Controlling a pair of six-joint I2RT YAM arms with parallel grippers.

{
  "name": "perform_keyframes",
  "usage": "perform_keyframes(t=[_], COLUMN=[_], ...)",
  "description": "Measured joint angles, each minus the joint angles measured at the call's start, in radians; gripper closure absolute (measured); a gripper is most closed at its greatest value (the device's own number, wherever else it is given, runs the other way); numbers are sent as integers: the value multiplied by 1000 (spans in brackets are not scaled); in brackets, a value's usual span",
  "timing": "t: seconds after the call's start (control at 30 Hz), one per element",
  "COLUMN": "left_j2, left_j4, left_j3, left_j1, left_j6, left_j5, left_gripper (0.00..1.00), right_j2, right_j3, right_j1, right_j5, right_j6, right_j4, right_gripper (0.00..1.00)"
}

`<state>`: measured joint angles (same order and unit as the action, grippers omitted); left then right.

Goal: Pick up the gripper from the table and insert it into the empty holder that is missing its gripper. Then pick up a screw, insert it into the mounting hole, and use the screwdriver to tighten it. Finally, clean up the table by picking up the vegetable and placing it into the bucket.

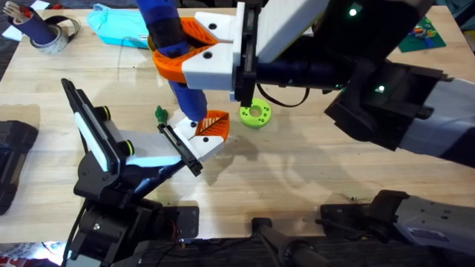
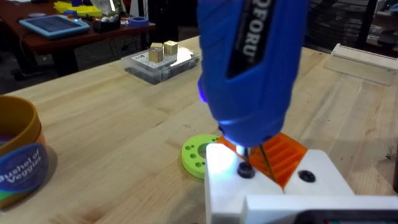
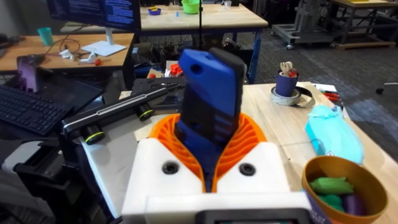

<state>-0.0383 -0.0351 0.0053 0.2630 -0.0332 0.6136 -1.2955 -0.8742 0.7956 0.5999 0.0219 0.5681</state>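
Left wrist cam catches the screwdriver (image 2: 252, 68) tip down on a screw in the white holder (image 2: 273, 186), hidden overhead. The right gripper (image 1: 194, 53) reaches in from the right, pinching the handle upright mid-table; the left claw is shut.

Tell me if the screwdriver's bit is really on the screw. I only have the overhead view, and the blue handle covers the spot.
Observer: Yes. In the left wrist view the screwdriver stands upright with its bit meeting a dark screw head in the white-orange gripper block.
Operator: Is there another mounting point?
Observer: A second dark hole sits beside the first on the other white finger. I cannot tell whether it holds a screw.
Operator: And is anything in the bucket?
Observer: The right wrist view looks into the bucket. It has green and purple pieces inside.
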Motion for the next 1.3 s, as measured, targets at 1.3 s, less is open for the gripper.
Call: perform_keyframes(t=[1.3], left_j2=[-1], left_j4=[-14], left_j3=[0], left_j1=[0], left_j6=[-4], left_j5=[-4], left_gripper=[984], right_j2=[-1], right_j3=[8], right_j1=[30], right_j5=[29], right_j6=[27], right_j4=[126], right_gripper=[954])
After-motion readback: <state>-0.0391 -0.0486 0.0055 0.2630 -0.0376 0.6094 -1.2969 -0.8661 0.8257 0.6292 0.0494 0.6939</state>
